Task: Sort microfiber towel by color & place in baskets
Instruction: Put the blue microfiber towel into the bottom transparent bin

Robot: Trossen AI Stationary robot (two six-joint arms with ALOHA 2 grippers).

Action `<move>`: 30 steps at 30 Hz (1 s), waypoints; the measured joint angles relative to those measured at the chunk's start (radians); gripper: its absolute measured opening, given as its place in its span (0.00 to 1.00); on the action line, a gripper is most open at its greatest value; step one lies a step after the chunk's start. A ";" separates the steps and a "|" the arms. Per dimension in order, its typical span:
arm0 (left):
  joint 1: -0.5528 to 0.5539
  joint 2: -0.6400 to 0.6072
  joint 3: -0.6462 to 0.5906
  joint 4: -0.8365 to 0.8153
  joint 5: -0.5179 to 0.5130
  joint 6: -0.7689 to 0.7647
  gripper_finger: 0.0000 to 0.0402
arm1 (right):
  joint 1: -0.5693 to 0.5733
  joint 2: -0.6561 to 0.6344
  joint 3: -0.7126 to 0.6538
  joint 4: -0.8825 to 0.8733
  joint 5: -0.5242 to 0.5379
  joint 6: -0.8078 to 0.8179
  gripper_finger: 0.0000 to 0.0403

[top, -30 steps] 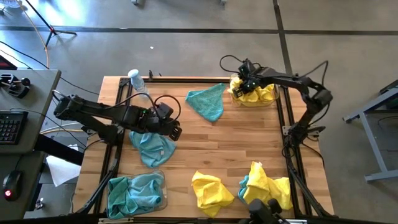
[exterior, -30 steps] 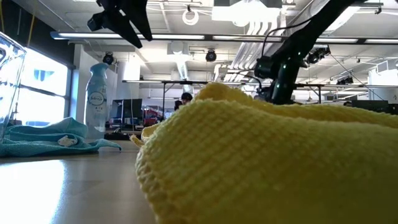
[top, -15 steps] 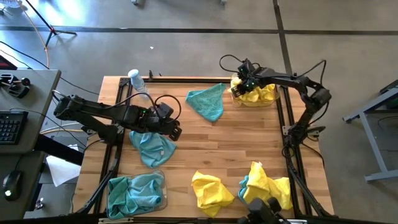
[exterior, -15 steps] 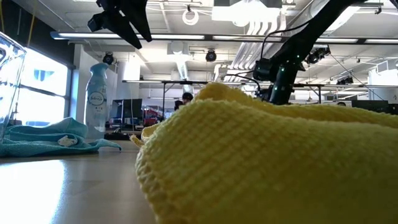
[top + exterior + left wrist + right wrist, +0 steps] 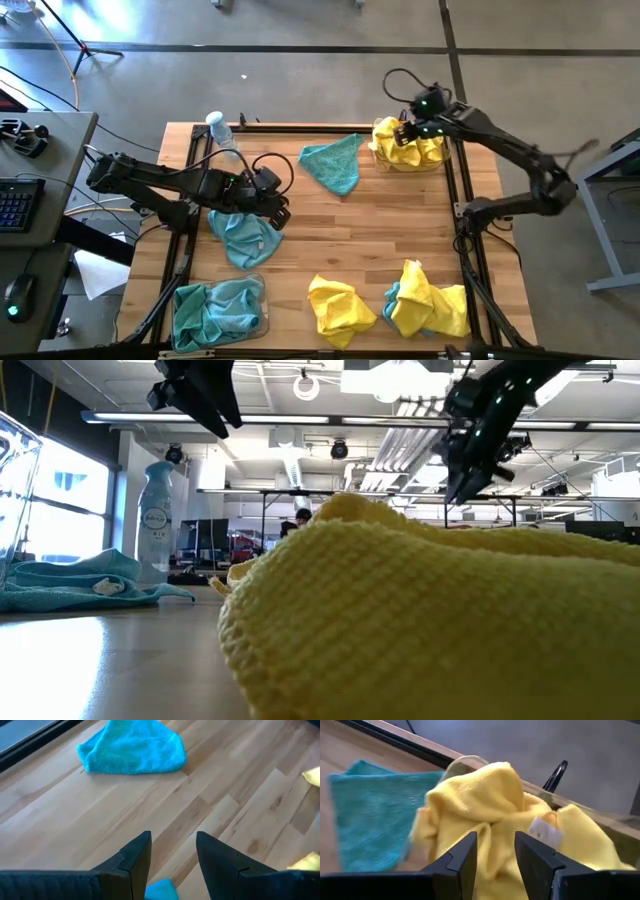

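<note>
At the table's 6 o'clock edge lie a yellow towel (image 5: 340, 308) and a yellow-over-teal heap (image 5: 428, 303); at 7 o'clock, the near basket (image 5: 218, 312) holds teal towels. At 9 o'clock, the left gripper (image 5: 281, 214) hovers over a crumpled teal towel (image 5: 246, 237), jaws parted a narrow gap, empty. Toward 12 o'clock lies a flat teal towel (image 5: 333, 164), with a water bottle (image 5: 218, 130) at 11 o'clock. At 1 o'clock, the right gripper (image 5: 405, 131) hangs above the far basket (image 5: 440, 163) of yellow towels (image 5: 485, 800), jaws slightly apart, empty.
</note>
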 joint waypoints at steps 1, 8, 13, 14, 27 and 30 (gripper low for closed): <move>0.000 0.000 0.000 0.000 0.009 0.012 0.37 | 0.010 -0.029 0.000 -0.019 -0.002 0.008 0.31; -0.003 0.000 -0.003 0.007 0.037 0.125 0.37 | 0.168 -0.174 0.000 -0.089 -0.007 0.062 0.16; -0.023 -0.013 -0.045 0.016 0.034 0.201 0.36 | 0.353 -0.220 0.000 -0.090 0.042 0.140 0.02; -0.026 -0.026 -0.063 0.033 0.034 0.203 0.36 | 0.392 -0.222 -0.003 -0.086 0.063 0.163 0.02; -0.097 -0.389 -0.402 0.284 0.037 0.247 0.26 | 0.831 -0.212 -0.244 0.385 0.204 0.446 0.00; -0.100 -0.473 -0.454 0.303 0.038 0.298 0.23 | 0.892 -0.178 -0.260 0.494 0.238 0.451 0.00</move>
